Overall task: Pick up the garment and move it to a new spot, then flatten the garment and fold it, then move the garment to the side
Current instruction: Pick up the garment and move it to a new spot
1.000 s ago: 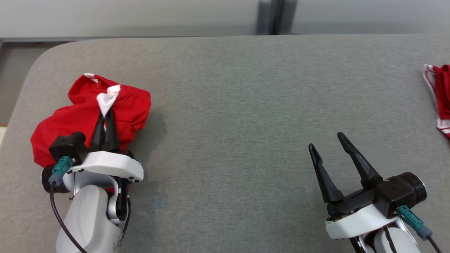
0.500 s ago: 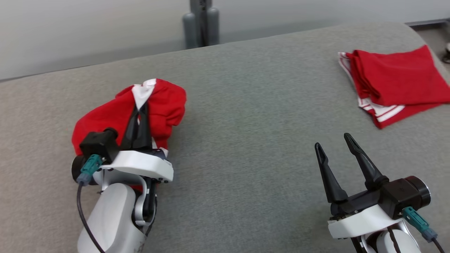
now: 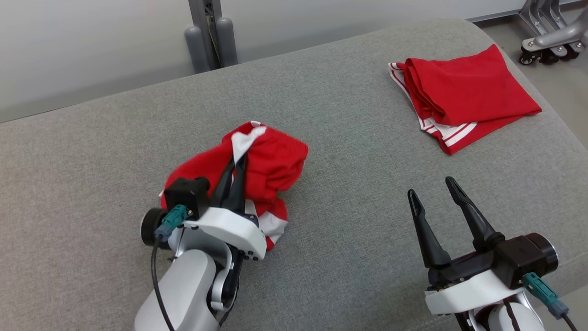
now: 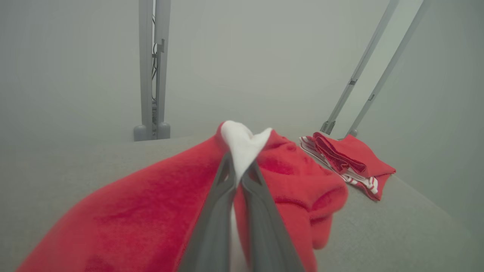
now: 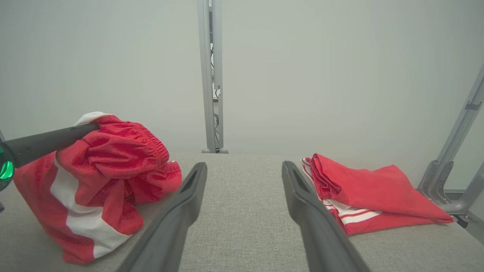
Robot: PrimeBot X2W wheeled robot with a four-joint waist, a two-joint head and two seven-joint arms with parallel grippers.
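Observation:
A crumpled red garment [image 3: 275,161] with white bands hangs bunched from my left gripper [image 3: 240,160], which is shut on a white-edged fold of it. It sits just above the grey padded table [image 3: 349,138], near the middle. In the left wrist view the closed fingers [image 4: 227,181] pinch the white fold, and the red cloth [image 4: 143,215] drapes to both sides. The right wrist view has the bundle [image 5: 113,162] at left, its lower part resting on the table. My right gripper [image 3: 431,187] is open over bare table at lower right, holding nothing [image 5: 244,166].
A second red garment [image 3: 464,92] with white stripes lies folded at the table's far right corner [image 5: 370,189]. A grey metal post [image 3: 206,37] stands behind the table. A wheeled stand base [image 3: 551,41] sits on the floor past the right edge.
The head camera has swung right. My left gripper has carried the red garment from the table's left end toward the middle. The right gripper stays open.

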